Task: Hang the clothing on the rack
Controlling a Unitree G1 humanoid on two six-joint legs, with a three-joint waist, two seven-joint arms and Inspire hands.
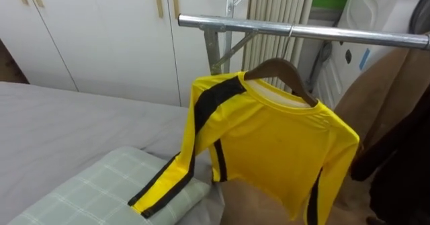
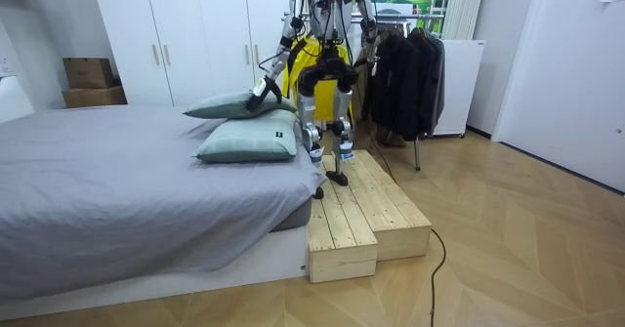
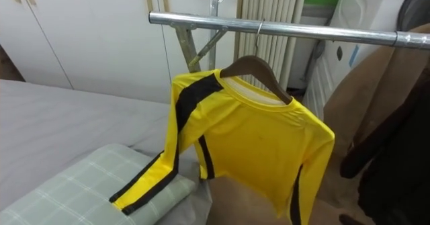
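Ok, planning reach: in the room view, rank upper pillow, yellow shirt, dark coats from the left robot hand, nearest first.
1. Upper pillow, beside the left robot hand.
2. Yellow shirt, before the robot.
3. Dark coats, room view's right.

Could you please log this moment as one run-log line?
yellow shirt: on wooden hanger | hanger: hooked over metal rail | sleeve: resting on checked pillow | status: hung

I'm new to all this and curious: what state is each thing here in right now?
Yellow shirt: hung up, one sleeve trailing onto the pillow.
Wooden hanger: hooked over the rail.
Wardrobe doors: shut.
Dark coats: hanging on the rail.
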